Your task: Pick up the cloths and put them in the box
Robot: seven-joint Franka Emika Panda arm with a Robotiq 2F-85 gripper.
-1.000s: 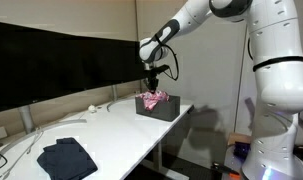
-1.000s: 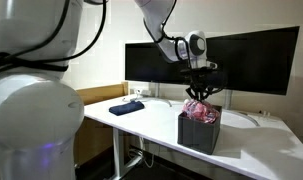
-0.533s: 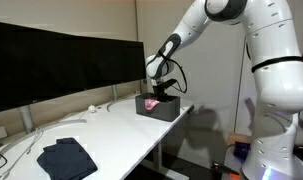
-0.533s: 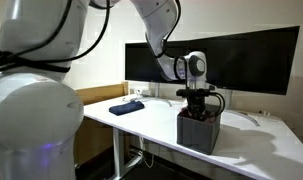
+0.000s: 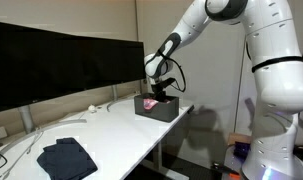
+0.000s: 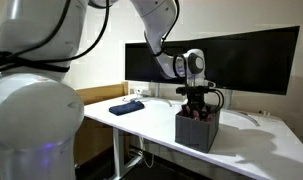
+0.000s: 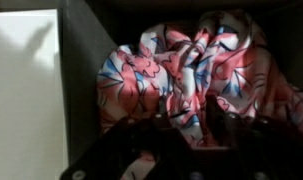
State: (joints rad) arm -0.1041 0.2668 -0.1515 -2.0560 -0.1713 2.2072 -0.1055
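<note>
Inside box (image 7: 79,90), floral cloth (image 7: 181,70) touching wall

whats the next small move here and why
Probably open the claw fully and lift straight up. It is down in the box, and the floral cloth lies bunched inside, right in front of it. The jaws are letting go. The dark cloth is not yet picked up from the table.

Pincer (image 6: 196,106) and floral cloth (image 7: 191,72) now down inside box (image 6: 195,136), previously above.
</note>
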